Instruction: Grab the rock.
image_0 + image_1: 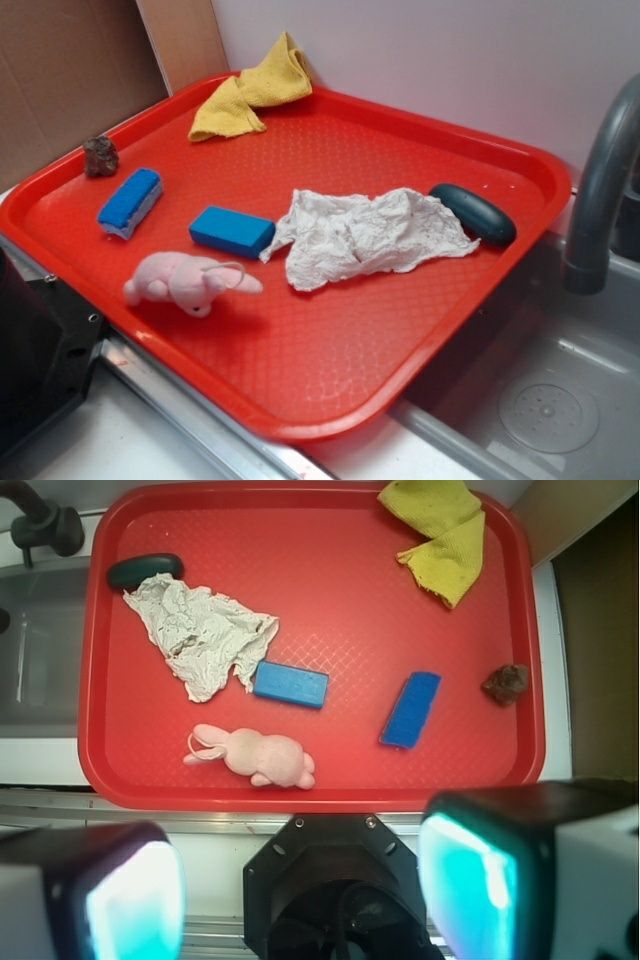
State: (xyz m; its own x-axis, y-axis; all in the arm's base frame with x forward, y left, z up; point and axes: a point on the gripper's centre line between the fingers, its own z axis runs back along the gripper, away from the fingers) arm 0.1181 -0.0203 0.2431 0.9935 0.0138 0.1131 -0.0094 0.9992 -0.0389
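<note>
The rock [100, 156] is a small, lumpy brown-grey stone with a rough, jagged outline, darker in its creases. It sits free on the floor of the red tray [330, 350], just inside the rim, nothing touching it. In the exterior view it lies at about ten o'clock on the tray, at the far left edge. In the wrist view the rock [506, 684] lies at about three o'clock, by the right rim

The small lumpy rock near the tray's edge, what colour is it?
Brownish grey, mottled dark; the small lumpy rock shows best in the exterior view.
</note>
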